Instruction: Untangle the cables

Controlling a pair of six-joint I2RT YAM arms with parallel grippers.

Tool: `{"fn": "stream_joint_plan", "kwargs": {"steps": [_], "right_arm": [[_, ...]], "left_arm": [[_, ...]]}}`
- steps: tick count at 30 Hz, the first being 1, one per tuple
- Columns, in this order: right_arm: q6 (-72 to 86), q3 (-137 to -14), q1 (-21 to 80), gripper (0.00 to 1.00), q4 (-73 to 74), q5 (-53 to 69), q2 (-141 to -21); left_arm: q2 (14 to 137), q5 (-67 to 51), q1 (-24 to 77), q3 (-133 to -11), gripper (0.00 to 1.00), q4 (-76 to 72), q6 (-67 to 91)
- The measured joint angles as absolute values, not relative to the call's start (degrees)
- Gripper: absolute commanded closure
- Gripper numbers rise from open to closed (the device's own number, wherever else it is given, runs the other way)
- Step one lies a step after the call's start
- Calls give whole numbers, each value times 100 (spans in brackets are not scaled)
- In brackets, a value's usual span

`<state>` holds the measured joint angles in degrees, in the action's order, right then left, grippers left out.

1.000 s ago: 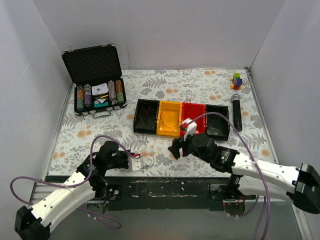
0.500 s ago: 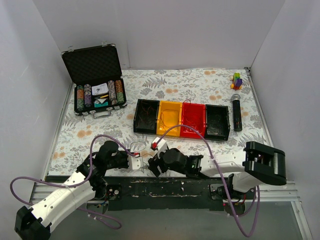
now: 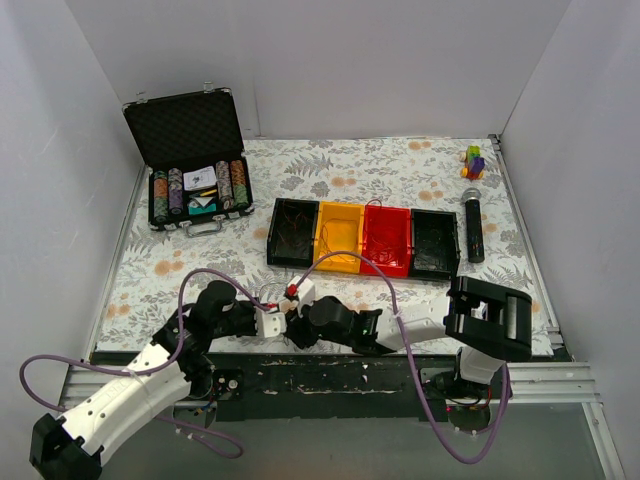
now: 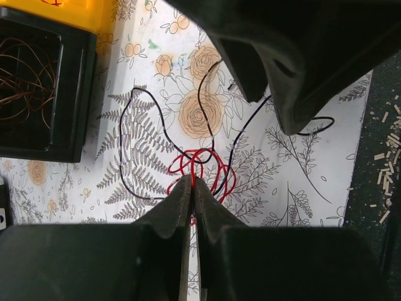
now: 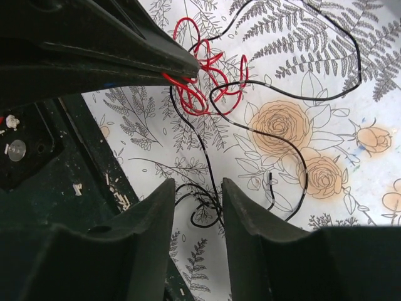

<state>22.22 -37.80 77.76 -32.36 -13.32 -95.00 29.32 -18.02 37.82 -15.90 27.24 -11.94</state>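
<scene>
The cables (image 4: 202, 164) are a small knot of thin red loops with thin black strands (image 4: 125, 132) trailing off it, lying on the floral cloth by the table's front edge (image 3: 284, 304). My left gripper (image 4: 191, 179) is shut on a red loop of the knot; it lies low at the near left (image 3: 272, 322). My right gripper (image 5: 198, 185) is open, its jaws a finger-width apart, astride black loops (image 5: 207, 207) just beside the red knot (image 5: 202, 81). Its fingertips (image 3: 297, 326) nearly meet the left fingers (image 5: 156, 58).
A row of black, yellow, red and black bins (image 3: 362, 240) holding wires stands mid-table. An open case of poker chips (image 3: 190, 190) is at the back left, a microphone (image 3: 472, 226) and a small toy (image 3: 473, 160) at the right. The dark table edge (image 5: 94, 188) runs right beside the cables.
My right arm has swung left from the bins down to the cables by the left gripper, and its jaws have narrowed. The left gripper has stayed put, shut.
</scene>
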Motion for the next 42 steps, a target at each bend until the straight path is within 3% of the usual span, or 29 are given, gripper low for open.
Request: {"fn": "stream_joint_plan", "kwargs": {"steps": [3, 6, 14, 16, 17, 26, 33, 38, 40, 42], "right_arm": [[2335, -3765, 7776, 85, -3234, -1352, -9511], [2449, -3704, 7776, 99, -3249, -1444, -9509], [2775, -3186, 7776, 99, -3260, -1798, -9306], [2851, -3011, 7773, 78, -3288, -1852, -9139], [2888, -2923, 7771, 73, -3306, -1861, -9059], [2766, -2749, 7771, 53, -3581, -1772, -8809], [2550, -2858, 7771, 47, -3828, -1603, -8886], [2504, -3083, 7771, 50, -3922, -1542, -9277], [2488, -3210, 7771, 58, -3918, -1544, -9502], [2458, -3328, 7771, 75, -3896, -1570, -9682]], "left_arm": [[2932, -1804, 3782, -1629, 100, 2740, -1190], [2934, -1804, 3782, -1686, 100, 2755, -1153], [2950, -1804, 3782, -1896, 100, 2827, -1044], [2952, -1804, 3782, -1920, 100, 2838, -1022], [2952, -1806, 3782, -1925, 100, 2847, -1017], [2987, -1817, 3782, -1925, 100, 2893, -1002], [2989, -1820, 3782, -1925, 100, 2897, -1002], [2989, -1820, 3782, -1925, 100, 2917, -1002], [2989, -1824, 3782, -1925, 100, 2915, -1002], [2995, -1835, 3782, -1925, 100, 2915, -1002]]}}
